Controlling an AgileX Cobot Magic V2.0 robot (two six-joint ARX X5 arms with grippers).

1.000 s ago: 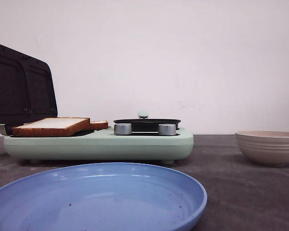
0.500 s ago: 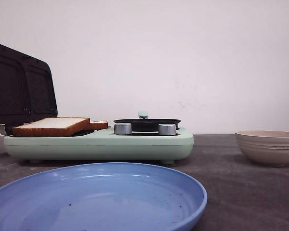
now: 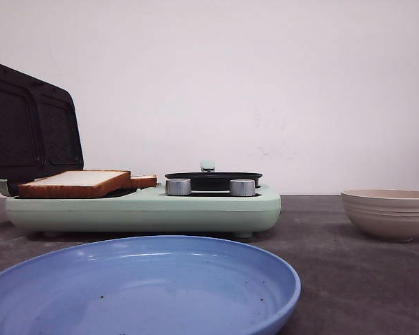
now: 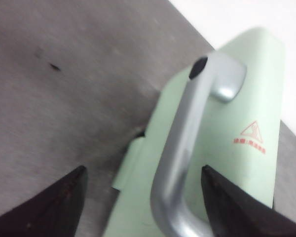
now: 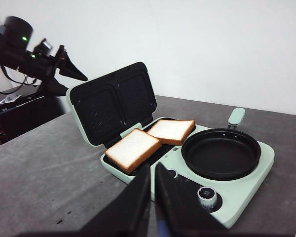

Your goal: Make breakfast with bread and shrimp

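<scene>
Two slices of bread (image 5: 133, 148) (image 5: 171, 130) lie side by side on the lower plate of the mint-green sandwich maker (image 3: 146, 209), whose black ribbed lid (image 5: 113, 101) stands open. In the front view the nearer bread slice (image 3: 75, 183) hides most of the other. My left gripper (image 4: 143, 170) is open behind the lid, its fingers either side of the silver lid handle (image 4: 185, 133) without touching it. My right gripper (image 5: 153, 168) is shut and empty, hovering in front of the maker's knobs. The shrimp is out of view.
A black round pan (image 5: 221, 153) sits on the maker's right half, with two silver knobs (image 3: 178, 187) (image 3: 242, 188) in front. A blue plate (image 3: 143, 289) lies nearest the camera. A beige ribbed bowl (image 3: 389, 213) stands at the right, its inside hidden.
</scene>
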